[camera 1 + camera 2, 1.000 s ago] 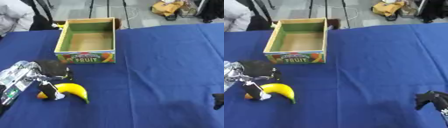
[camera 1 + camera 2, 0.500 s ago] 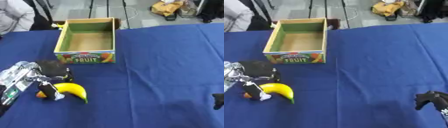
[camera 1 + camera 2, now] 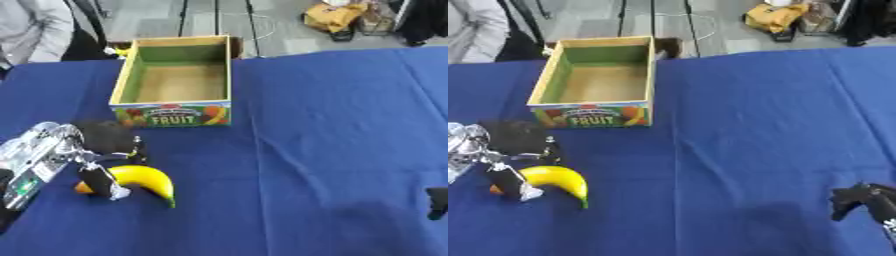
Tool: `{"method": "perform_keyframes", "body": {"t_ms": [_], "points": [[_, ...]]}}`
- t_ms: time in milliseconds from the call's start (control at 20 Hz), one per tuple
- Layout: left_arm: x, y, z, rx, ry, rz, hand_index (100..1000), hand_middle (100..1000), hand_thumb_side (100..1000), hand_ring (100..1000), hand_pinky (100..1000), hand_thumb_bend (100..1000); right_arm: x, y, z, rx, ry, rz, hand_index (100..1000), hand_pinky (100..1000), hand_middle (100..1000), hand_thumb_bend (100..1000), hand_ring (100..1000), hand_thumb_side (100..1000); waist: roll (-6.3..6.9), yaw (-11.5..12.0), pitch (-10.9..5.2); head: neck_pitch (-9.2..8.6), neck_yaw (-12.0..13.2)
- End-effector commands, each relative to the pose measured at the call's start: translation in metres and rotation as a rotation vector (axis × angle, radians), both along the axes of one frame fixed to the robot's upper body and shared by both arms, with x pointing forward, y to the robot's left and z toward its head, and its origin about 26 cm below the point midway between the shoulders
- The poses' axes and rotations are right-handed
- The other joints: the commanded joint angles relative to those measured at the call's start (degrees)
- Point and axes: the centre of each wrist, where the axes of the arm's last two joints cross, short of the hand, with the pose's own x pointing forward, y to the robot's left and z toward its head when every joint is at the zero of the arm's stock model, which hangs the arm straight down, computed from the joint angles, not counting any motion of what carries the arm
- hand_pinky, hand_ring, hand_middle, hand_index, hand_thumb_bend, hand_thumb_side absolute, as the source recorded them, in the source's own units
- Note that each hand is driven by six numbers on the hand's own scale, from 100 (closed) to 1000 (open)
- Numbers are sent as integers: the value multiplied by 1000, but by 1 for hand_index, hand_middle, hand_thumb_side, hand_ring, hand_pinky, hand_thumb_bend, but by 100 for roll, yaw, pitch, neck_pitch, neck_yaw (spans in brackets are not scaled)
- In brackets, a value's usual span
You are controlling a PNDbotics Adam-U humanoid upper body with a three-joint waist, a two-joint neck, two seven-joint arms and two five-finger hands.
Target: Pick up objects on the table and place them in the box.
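Nothing has moved: left hand [image 3: 92,160] curls fingers round the banana [image 3: 147,179], box [image 3: 127,75] still empty, right hand [image 3: 859,200] unclear.

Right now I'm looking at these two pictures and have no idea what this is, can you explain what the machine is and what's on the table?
Both pictures come from one stereo camera in a humanoid robot's head, looking down at a table with a blue cloth; they show nearly the same thing. A person steers the robot. Its left hand, black and silver, is low on the left, with its fingers around the end of a yellow banana that lies on the cloth. The banana's tip shows small and orange past the fingers. The right hand shows only as a dark shape near the lower right corner, holding nothing visible. Farther back stands an open cardboard fruit box, empty inside.
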Motion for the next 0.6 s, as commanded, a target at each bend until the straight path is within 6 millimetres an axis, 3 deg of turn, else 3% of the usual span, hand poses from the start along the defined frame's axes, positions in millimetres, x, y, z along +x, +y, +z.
{"method": "perform_keyframes", "body": {"t_ms": [50, 600], "points": [[-3, 7, 17, 10, -32, 0, 554, 462, 525, 597, 405, 100, -2, -1, 7, -13, -22, 0, 632, 774, 491, 100, 476, 1000, -3, 10, -125, 11, 11], [-16, 8, 37, -16, -70, 1, 551, 458, 514, 591, 399, 100, -2, -3, 7, -10, -18, -6, 632, 775, 492, 100, 477, 1000, 23, 29, -169, 25, 15]]}}
